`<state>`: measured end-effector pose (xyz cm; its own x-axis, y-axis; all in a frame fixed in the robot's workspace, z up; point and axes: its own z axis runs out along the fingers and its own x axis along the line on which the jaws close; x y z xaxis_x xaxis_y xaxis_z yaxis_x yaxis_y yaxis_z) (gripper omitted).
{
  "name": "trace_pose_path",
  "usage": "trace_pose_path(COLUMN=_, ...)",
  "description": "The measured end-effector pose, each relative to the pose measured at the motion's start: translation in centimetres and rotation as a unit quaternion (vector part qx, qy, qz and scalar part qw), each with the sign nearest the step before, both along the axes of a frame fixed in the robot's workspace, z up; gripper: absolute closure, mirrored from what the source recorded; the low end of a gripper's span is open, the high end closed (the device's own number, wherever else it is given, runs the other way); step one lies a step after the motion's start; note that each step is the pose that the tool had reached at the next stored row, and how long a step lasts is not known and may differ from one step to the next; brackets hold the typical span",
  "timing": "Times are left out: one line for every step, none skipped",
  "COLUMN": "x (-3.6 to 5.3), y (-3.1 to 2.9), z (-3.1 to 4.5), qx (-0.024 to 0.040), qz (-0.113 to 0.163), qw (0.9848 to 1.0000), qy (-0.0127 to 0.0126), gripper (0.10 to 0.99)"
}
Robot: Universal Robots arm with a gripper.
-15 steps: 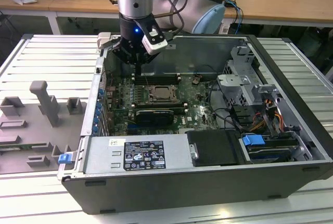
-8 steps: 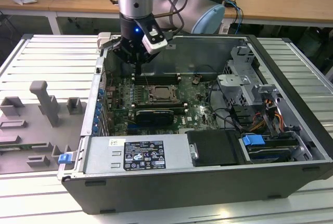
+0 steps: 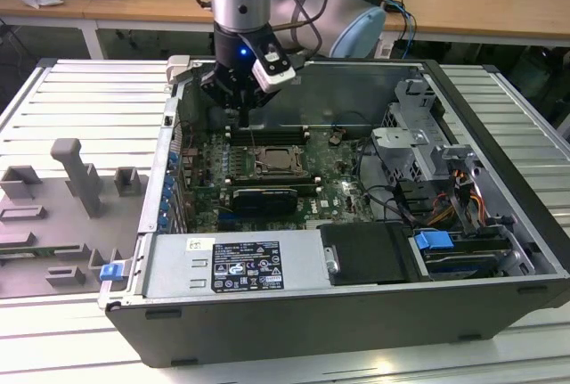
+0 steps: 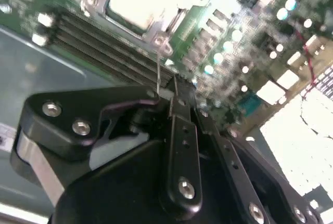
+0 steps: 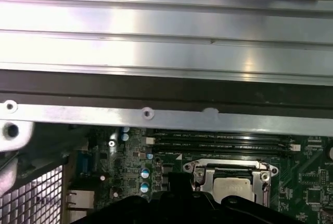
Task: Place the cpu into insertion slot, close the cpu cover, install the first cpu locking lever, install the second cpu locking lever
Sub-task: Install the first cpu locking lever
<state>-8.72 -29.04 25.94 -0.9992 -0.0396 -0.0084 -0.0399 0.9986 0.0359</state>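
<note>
Hanging low inside the open computer case, just above the motherboard, at the end of the memory slots nearer the exterior view's left. Jaws drawn right together in the second wrist view, tips all but meeting, nothing chip-sized or plate-sized between them. Reaching up to those tips, though: a thin metal rod, most likely one of the locking levers, long axis straight from the corner of the socket to the tips. Nipped or merely touched? Hard to call from here. Now the cpu: already down in its slot, pale grey top facing up, lying flat. Framed by the cpu cover, lowered over the chip, square opening around the metal top, apparently seated rather than standing up. So, placing done by the look of it, cover down as well, lever work seemingly in hand. The relation that matters: socket off to one side of the jaws, not beneath them, across the memory slots, toward the exterior view's right and nearer that camera. Close by, but clearly apart, bridged by that slender rod alone. One arm on the job, wrist squarely above the slots, everything else on the board untouched.
</note>
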Motion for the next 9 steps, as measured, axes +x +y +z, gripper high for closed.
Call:
trace_pose_path(x=0.31, y=0.00, z=-0.01, qx=-0.0001, qz=0.000, qw=1.0000, qy=0.0000, gripper=0.980)
trace_pose_path(x=0.54, y=0.00, z=-0.02, qx=0.0000, qz=0.000, qw=1.0000, qy=0.0000, gripper=0.980)
trace_pose_path(x=0.89, y=0.00, z=-0.04, qx=0.0000, qz=0.000, qw=1.0000, qy=0.0000, gripper=0.980)
trace_pose_path(x=1.29, y=0.00, z=-0.07, qx=0.0000, qz=0.000, qw=1.0000, qy=-0.0001, gripper=0.980)
trace_pose_path(x=1.66, y=0.00, z=-0.11, qx=0.0000, qz=0.000, qw=1.0000, qy=0.0000, gripper=0.980)
trace_pose_path(x=2.03, y=0.00, z=-0.14, qx=0.0000, qz=0.000, qw=1.0000, qy=0.0000, gripper=0.980)
trace_pose_path(x=2.33, y=0.00, z=-0.17, qx=0.0000, qz=0.000, qw=1.0000, qy=0.0000, gripper=0.980)
trace_pose_path(x=2.48, y=0.00, z=-0.18, qx=0.0000, qz=0.000, qw=1.0000, qy=0.0000, gripper=0.980)
trace_pose_path(x=2.59, y=0.00, z=-0.20, qx=0.0000, qz=0.000, qw=1.0000, qy=-0.0001, gripper=0.980)
